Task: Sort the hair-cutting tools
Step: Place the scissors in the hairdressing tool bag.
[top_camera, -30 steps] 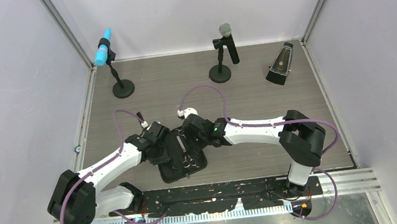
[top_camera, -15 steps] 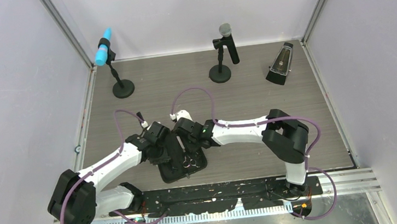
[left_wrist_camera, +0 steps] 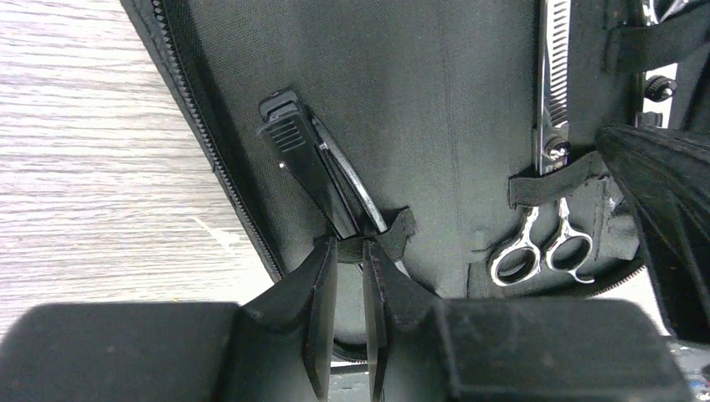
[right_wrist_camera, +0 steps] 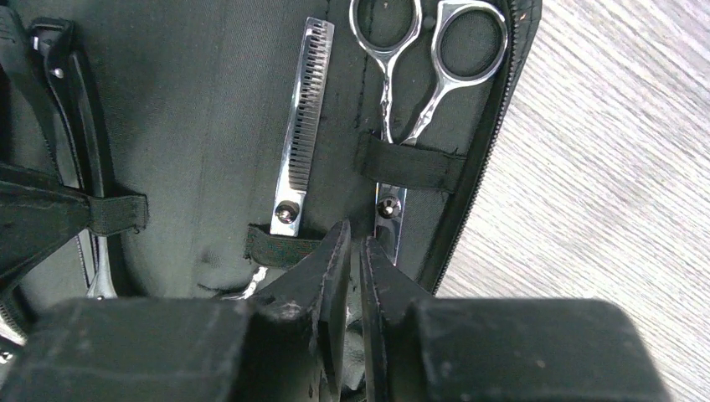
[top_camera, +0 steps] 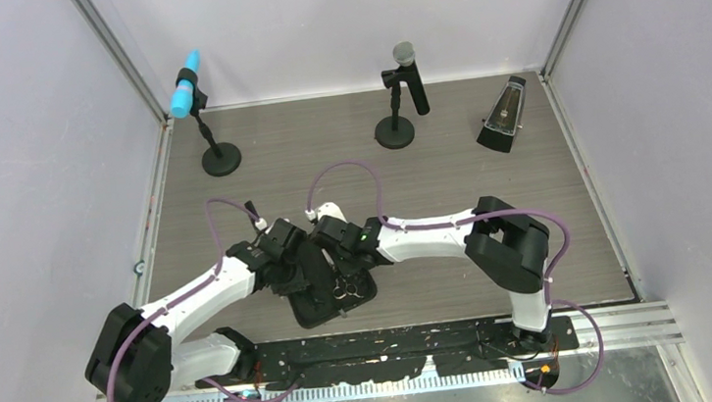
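Top external view: the wood-grain counter (top_camera: 488, 178) carries an open black zip case (top_camera: 315, 311) beneath both wrists. Silver scissors (right_wrist_camera: 423, 84) sit strapped in the case just ahead of the right fingers (right_wrist_camera: 333, 264), which are nearly together; whether they grasp anything I cannot tell. The left fingers (left_wrist_camera: 322, 280) are at the elastic strap across a black hair clip (left_wrist_camera: 306, 163).

Pale lilac walls (top_camera: 26, 193); grey woodgrain tabletop (top_camera: 326, 135).
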`<control>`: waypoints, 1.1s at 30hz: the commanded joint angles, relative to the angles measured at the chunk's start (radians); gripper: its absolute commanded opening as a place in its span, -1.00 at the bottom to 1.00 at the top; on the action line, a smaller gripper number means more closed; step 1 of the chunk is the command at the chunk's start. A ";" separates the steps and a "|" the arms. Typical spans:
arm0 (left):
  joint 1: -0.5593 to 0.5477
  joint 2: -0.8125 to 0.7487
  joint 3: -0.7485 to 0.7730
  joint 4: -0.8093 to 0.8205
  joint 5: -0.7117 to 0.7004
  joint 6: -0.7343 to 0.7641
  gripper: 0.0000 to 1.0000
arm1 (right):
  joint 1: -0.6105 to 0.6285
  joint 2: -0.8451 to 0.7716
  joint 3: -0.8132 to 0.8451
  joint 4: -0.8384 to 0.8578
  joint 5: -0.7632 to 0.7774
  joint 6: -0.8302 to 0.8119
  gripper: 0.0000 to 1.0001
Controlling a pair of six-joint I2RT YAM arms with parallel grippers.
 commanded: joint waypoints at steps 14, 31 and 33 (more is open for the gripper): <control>-0.019 0.006 0.001 0.057 0.047 -0.036 -0.62 | 0.005 -0.083 0.094 -0.112 0.080 -0.049 -0.36; -0.021 0.011 0.003 0.061 0.049 -0.035 -0.62 | -0.014 0.053 0.103 -0.116 0.094 -0.030 -0.34; -0.020 0.010 0.002 0.060 0.048 -0.035 -0.61 | -0.015 0.062 0.101 -0.117 0.088 -0.031 -0.34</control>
